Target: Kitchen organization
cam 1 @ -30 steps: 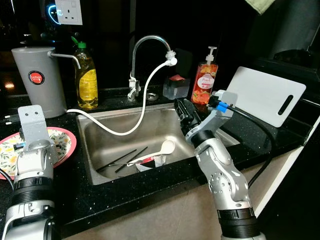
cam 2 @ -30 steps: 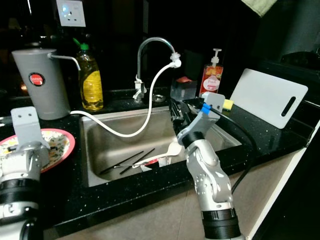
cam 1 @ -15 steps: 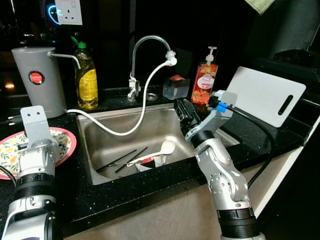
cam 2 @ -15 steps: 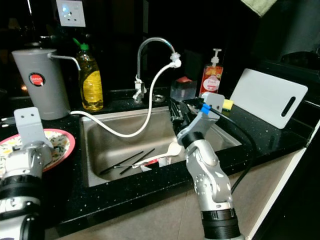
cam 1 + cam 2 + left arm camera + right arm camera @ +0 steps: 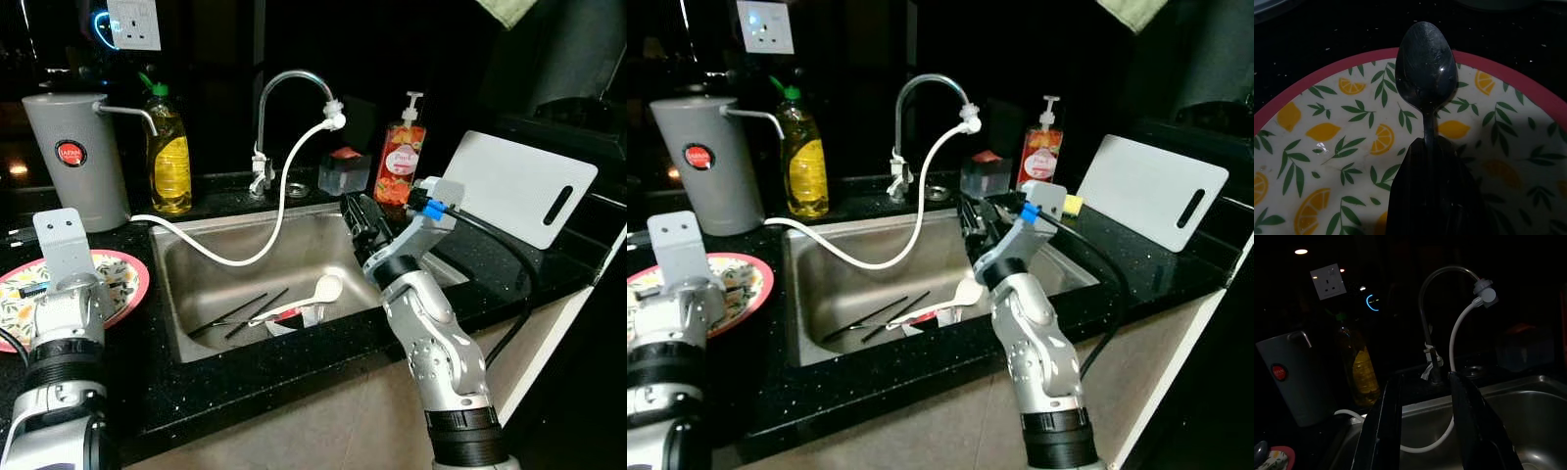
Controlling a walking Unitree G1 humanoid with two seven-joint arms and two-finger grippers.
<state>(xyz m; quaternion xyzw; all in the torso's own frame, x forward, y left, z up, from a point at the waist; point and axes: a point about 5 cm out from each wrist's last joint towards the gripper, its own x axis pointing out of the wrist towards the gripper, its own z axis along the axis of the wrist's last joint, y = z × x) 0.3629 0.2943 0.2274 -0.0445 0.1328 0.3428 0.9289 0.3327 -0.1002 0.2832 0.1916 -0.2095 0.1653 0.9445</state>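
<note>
Left gripper [image 5: 1431, 147] clenched on dark metal spoon [image 5: 1427, 73], now drawn slightly nearer over the lemon-patterned, red-rimmed plate [image 5: 132, 279] at near left: set-down looks imminent. Right gripper [image 5: 1422, 396] partly open, empty, unmoved above the steel sink [image 5: 323, 230], where black chopsticks [image 5: 240, 315] and white ladle [image 5: 315, 292] wait.

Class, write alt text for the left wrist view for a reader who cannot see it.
The left gripper is shut on the handle of a dark metal spoon, holding its bowl above a lemon-patterned plate with a red rim. The plate sits on a black speckled counter.
</note>
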